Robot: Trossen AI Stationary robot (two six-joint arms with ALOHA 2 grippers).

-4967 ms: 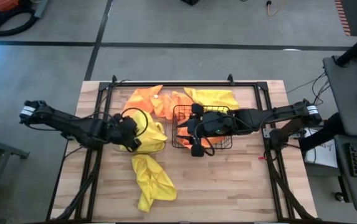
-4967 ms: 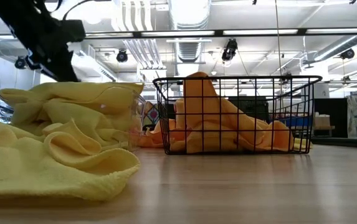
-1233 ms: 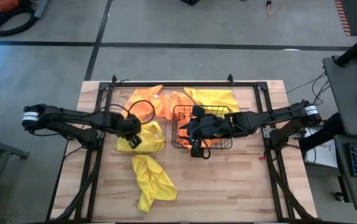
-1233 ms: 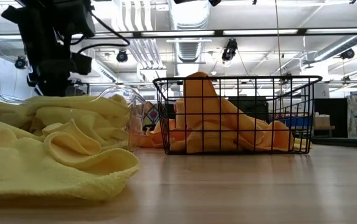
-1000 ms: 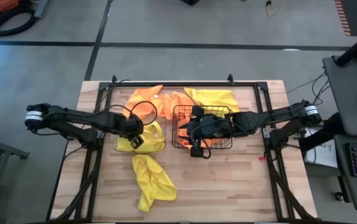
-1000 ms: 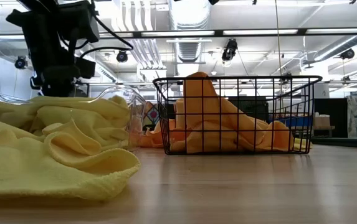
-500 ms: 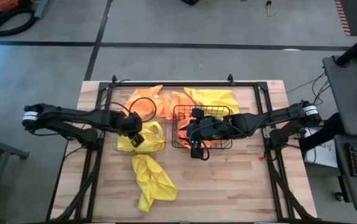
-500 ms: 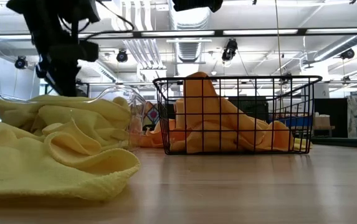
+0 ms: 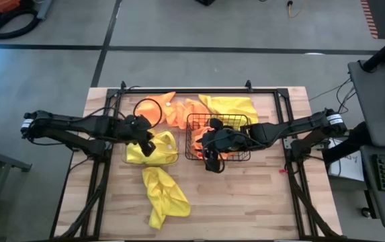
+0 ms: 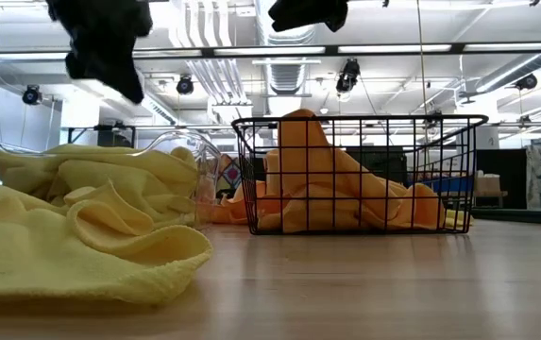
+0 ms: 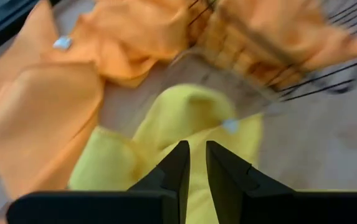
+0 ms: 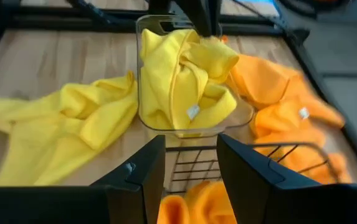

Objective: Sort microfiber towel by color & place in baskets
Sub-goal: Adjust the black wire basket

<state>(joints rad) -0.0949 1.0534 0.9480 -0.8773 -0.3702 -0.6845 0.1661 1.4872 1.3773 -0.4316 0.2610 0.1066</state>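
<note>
The clear bin [image 9: 176, 161] [image 12: 147, 25] holds crumpled yellow towels [image 9: 160, 149] [image 11: 190, 118]. My left gripper [image 9: 145, 142] [image 11: 197, 149] hangs above them, shut and holding nothing. The black wire basket [image 9: 242, 158] [image 10: 364, 120] holds orange towels [image 10: 327, 179]. My right gripper [image 9: 205, 142] [image 12: 190, 146] hovers open over that basket's left half, pointing toward the clear bin. One yellow towel [image 9: 162, 195] [image 10: 62, 246] lies spread on the table near the front edge. Loose orange towels [image 9: 172, 107] [image 11: 41, 106] and another yellow towel [image 9: 236, 106] lie behind the bins.
A black metal frame [image 9: 179, 89] runs round the table's far and side edges. A cable loop [image 9: 148, 107] of the left arm hangs over the orange towels. Bare wood [image 9: 246, 202] lies in front of the wire basket, toward the near right.
My left gripper has risen from just above the yellow towels in the clear bin to well above it, drifting slightly toward the table's right. My right gripper has come down a little over the wire basket. The yellow towels in the clear bin have sunk lower; the other towels have stayed where they were.
</note>
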